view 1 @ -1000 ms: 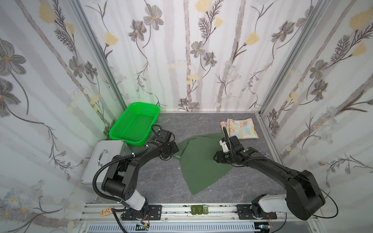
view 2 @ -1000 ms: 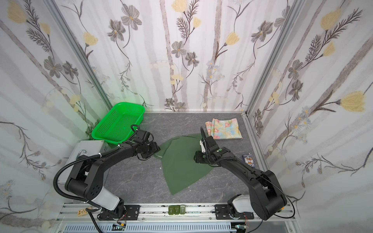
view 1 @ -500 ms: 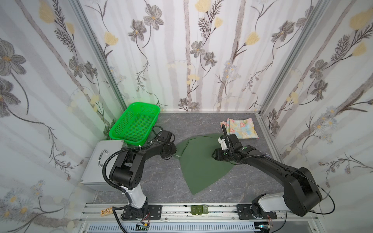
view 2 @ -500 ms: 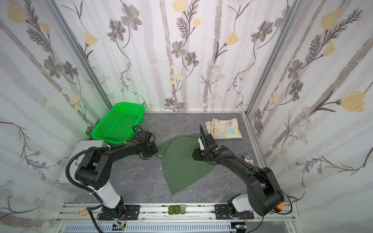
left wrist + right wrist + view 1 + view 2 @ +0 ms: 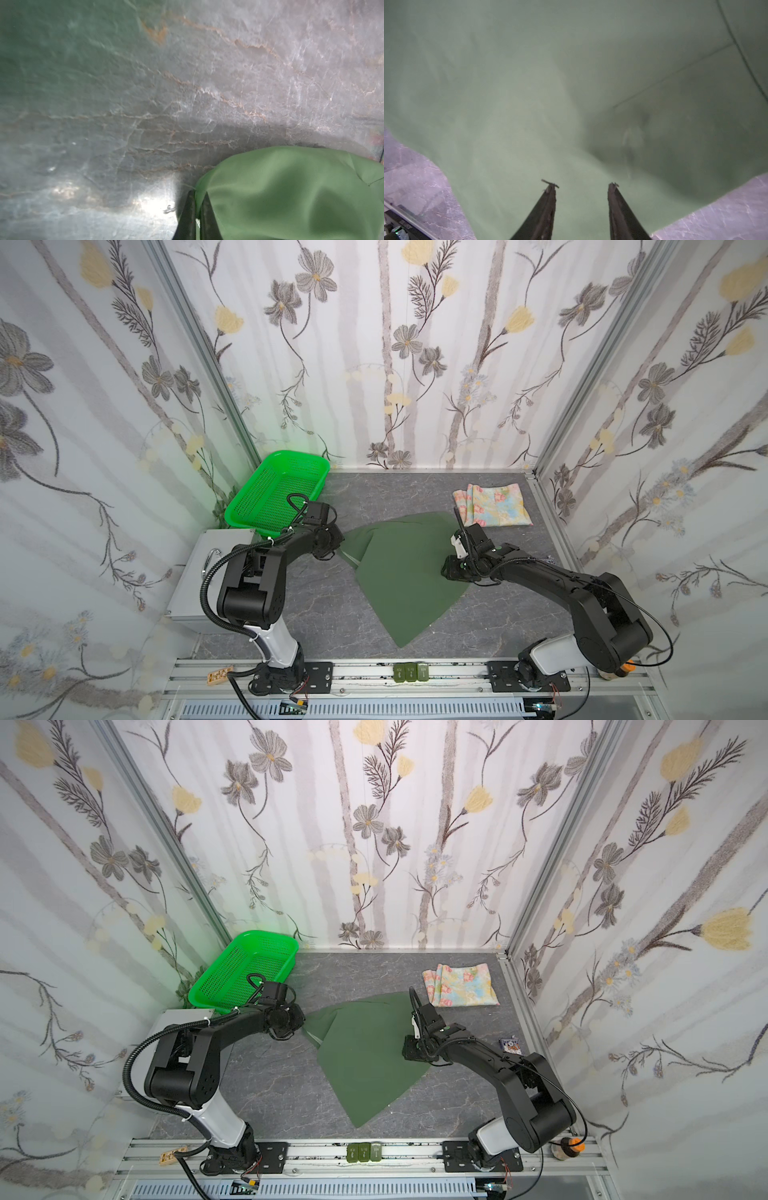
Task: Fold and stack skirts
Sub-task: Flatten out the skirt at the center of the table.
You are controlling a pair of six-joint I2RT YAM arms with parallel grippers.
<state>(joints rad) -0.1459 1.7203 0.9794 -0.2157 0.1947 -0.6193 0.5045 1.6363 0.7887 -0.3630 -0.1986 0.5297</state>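
Left wrist view: left gripper [image 5: 198, 194] clamped on an edge of the dark green skirt [image 5: 291, 197], likely limp, light, best pinched there; right gripper [image 5: 581, 185] gapes over cloth beneath it.

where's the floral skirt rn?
In both top views the floral skirt lies folded at the far right corner of the table, just beyond the dark green skirt.

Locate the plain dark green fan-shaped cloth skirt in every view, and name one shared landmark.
Top view: dark green skirt lies just below picture centre.
Top view: just below centre again.
Left wrist: one corner, pinched in the shut left gripper.
Right wrist: fills most of the frame, under the open right gripper.
Landmark: grey marbled tabletop, bordering the skirt in all four.
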